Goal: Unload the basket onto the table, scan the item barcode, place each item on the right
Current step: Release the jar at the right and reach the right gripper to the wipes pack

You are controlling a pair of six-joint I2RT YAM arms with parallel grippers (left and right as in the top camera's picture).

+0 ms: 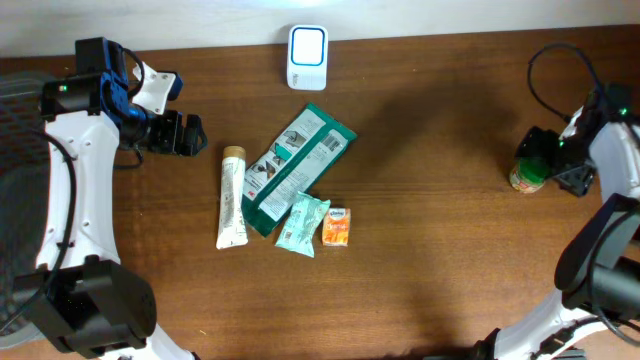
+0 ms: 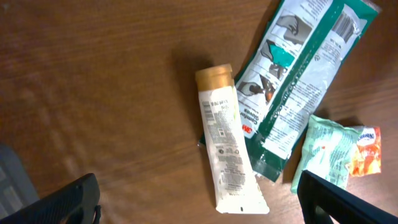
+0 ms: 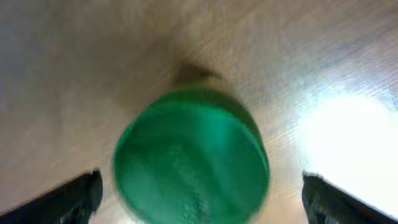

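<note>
Standing near the right edge of the bench (image 1: 430, 250), the green-lidded jar (image 1: 526, 178) sits between the fingers of the right end effector (image 3: 205, 196), which are spread wide and clear of its lid. The left end effector (image 1: 192, 134) hangs with fingers apart toward the left edge, near a white tube (image 1: 232, 198). A green packet (image 1: 296, 166), mint pouch (image 1: 302, 222) and orange sachet (image 1: 337, 227) lie mid-bench. The white scanner (image 1: 307, 57) rests at the far edge.

White tube (image 1: 232, 200), long green packet (image 1: 298, 163), mint sachet (image 1: 303, 222), orange sachet (image 1: 337, 228)
</note>
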